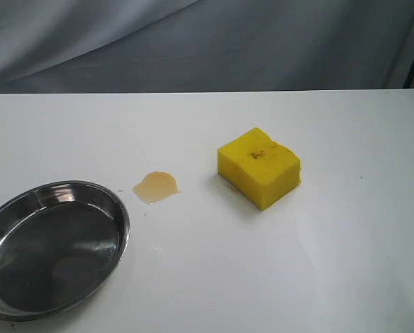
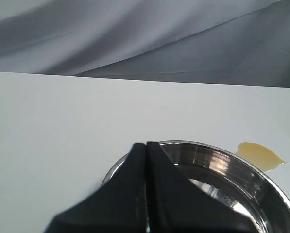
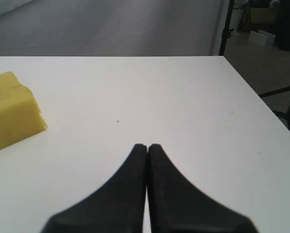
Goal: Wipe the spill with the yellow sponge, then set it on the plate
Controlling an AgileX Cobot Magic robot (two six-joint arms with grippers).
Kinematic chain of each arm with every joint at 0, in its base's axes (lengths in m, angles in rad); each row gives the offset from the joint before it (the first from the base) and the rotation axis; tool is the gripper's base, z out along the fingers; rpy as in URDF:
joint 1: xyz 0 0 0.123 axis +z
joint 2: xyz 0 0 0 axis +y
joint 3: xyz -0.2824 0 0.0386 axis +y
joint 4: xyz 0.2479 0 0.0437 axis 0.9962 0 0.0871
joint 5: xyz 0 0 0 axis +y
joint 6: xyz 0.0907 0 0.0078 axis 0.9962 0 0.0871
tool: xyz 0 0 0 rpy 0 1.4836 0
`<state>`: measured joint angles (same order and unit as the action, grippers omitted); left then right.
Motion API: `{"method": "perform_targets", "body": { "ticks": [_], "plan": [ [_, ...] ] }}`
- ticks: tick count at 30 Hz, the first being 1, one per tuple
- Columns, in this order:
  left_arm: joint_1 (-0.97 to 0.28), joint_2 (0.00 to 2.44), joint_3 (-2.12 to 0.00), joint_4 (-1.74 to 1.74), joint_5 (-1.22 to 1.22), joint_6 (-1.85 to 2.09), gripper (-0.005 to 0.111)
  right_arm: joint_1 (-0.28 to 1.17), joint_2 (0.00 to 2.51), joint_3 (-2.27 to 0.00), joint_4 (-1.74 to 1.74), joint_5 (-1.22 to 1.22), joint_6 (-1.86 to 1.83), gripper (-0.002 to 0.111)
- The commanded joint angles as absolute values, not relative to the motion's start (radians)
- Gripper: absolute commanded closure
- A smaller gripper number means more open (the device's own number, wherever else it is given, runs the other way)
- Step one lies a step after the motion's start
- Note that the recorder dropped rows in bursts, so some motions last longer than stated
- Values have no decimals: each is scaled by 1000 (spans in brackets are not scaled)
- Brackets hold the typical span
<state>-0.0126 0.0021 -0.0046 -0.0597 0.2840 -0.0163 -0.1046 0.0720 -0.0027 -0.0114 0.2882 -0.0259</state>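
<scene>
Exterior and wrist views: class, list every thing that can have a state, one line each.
spill: unwiped puddle on the table
yellow sponge: lying on the table, ungripped
plate: upright, empty
left gripper: jaws shut, empty
right gripper: jaws shut, empty

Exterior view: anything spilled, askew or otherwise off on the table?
Yes. A small amber spill lies on the white table, close beside the plate rim and clearly apart from the yellow sponge. The sponge's top face has dark specks and a crease. Nothing else stands out.
</scene>
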Motion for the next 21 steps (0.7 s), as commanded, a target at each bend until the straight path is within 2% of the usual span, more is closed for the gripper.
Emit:
{"method": "perform_targets", "body": {
  "ticks": [1, 18, 21],
  "plan": [
    [-16, 0, 0, -59, 279, -21, 107, -100, 73, 0, -24, 275, -28, 108],
    [-16, 0, 0, -59, 279, -21, 107, -90, 75, 0, -24, 275, -28, 108],
    [-16, 0, 0, -59, 279, -21, 107, -90, 75, 0, -110, 219, -68, 108]
  ]
}}
